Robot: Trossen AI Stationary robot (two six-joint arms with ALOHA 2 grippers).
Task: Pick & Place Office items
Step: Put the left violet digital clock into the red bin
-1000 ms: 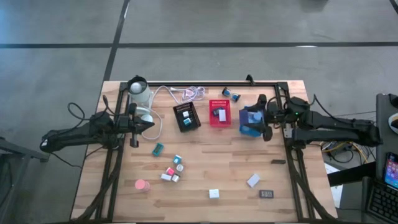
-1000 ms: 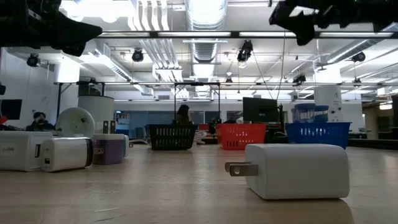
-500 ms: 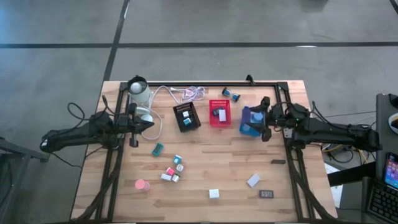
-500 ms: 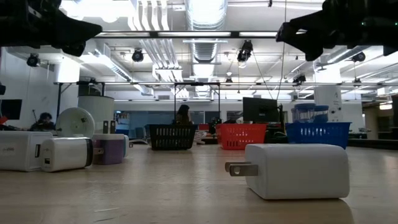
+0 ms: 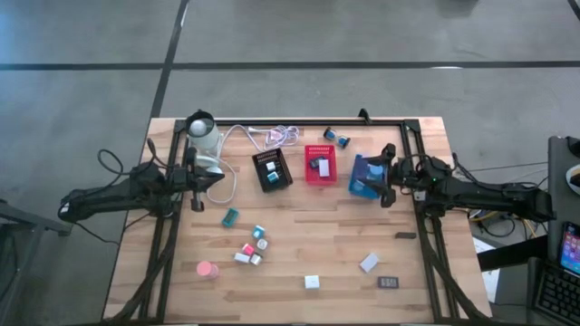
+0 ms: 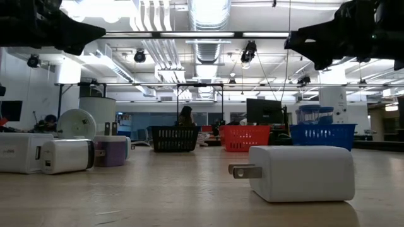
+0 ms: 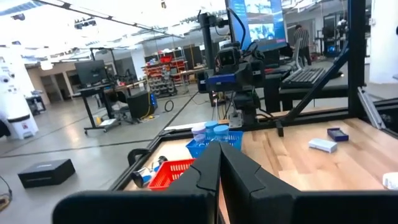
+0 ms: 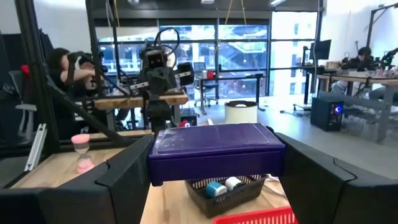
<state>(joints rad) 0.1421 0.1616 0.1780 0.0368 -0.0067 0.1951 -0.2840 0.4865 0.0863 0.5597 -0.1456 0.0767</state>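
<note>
wooden table point(image 5: 299, 244) carries black tray point(image 5: 272, 170), red tray point(image 5: 319, 165), scattered office items point(image 5: 249, 246), white cable point(image 5: 276, 137).

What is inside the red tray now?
The red tray holds one white piece and one dark piece, seen from above. Whatever lies beneath them or against the walls is hidden.

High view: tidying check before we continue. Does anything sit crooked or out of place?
The black tray sits turned askew on the table, unlike the square red tray beside it. Loose office items lie scattered across the wood. The right gripper holds a purple block.
</note>
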